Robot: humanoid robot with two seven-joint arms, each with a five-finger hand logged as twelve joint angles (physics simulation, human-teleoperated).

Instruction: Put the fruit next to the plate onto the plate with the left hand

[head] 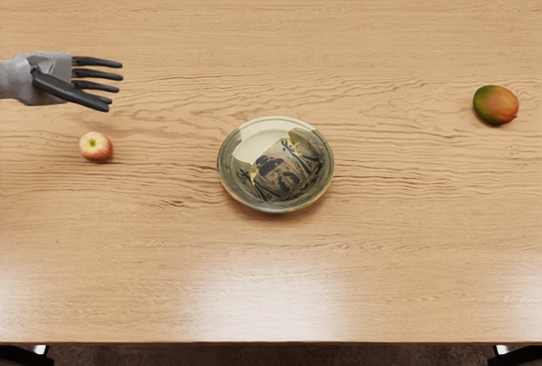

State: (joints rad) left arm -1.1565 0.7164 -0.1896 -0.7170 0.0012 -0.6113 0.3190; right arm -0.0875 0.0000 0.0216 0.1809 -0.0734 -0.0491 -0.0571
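Left hand open above the table, apple not yet grasped.

The left hand (pixel 72 80) enters from the left edge with fingers (pixel 95 74) spread straight and nothing held. The apple (pixel 96 146) lies on the wooden table (pixel 271 281) below the hand in the picture and apart from it, well left of the glossy plate (pixel 230 181) at centre. A mango (pixel 495 104) rests near the right edge.
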